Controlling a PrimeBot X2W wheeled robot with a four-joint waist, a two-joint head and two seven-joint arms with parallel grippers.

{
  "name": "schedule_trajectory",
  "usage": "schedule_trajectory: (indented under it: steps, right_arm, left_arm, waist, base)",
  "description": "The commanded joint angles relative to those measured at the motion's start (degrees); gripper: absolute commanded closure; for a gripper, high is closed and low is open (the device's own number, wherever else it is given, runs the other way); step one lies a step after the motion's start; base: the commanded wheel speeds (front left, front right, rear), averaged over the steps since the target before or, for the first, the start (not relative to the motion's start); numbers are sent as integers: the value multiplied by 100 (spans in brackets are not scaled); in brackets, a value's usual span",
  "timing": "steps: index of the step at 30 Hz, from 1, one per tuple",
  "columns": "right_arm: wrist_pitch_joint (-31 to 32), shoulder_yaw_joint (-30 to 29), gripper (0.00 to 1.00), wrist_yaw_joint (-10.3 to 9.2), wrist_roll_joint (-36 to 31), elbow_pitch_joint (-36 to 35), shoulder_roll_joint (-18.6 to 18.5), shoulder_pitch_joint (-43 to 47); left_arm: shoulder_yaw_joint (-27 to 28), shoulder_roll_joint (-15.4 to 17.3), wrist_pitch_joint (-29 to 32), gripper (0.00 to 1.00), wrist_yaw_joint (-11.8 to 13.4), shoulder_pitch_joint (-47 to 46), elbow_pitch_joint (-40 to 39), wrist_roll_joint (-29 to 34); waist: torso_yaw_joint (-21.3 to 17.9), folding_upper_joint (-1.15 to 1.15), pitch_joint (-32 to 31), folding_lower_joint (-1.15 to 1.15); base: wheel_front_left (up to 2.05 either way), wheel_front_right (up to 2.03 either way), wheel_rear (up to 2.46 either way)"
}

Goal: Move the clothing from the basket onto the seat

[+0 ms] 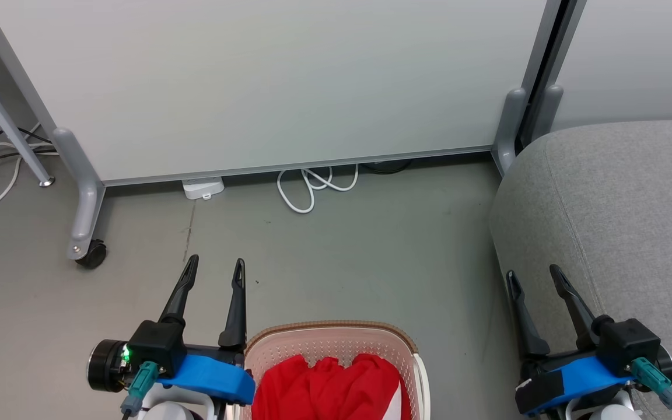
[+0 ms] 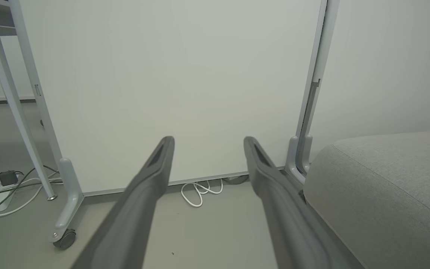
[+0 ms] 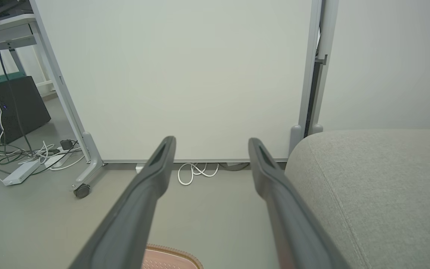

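Bright red clothing is heaped in the cream basket at the bottom middle of the head view; the basket's brown rim also peeks into the right wrist view. The grey seat fills the right side, and appears too in the left wrist view and the right wrist view. My left gripper stands open just left of the basket, over bare floor. My right gripper stands open at the seat's front left edge. Nothing is between either pair of fingers.
A white partition panel on a wheeled grey foot stands straight ahead. A coiled white cable lies at its base. More cables and a power strip lie at the far left by a table leg.
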Motion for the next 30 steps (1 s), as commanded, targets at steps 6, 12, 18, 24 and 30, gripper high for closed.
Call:
schedule_trajectory:
  steps: [6,12,18,24,30]
  right_arm:
    - [-22,-9,0,15,48,2,-27,-97]
    - [-22,2,0,14,20,-53,-27,-222]
    - [-22,7,0,14,-1,-158,-25,-430]
    - [-21,-24,0,14,-13,-348,-23,-774]
    - [-21,-8,0,14,-2,-490,-23,-1122]
  left_arm:
    - [-33,-7,-25,0,-20,-137,53,-6]
    - [-174,-8,-21,0,-118,-389,305,-1]
    - [-432,-5,-21,0,-257,-834,844,107]
    - [-743,8,-21,0,-338,-1458,1525,171]
    - [-1089,51,-21,0,-367,-1992,2110,144]
  waist:
    - [-7,0,75,0]
    - [-82,0,267,0]
    - [-272,0,608,0]
    - [-521,0,1206,0]
    - [-738,0,1792,0]
  base:
    - [0,0,0]
    - [0,0,0]
    - [0,0,0]
    - [0,0,0]
    - [0,0,0]
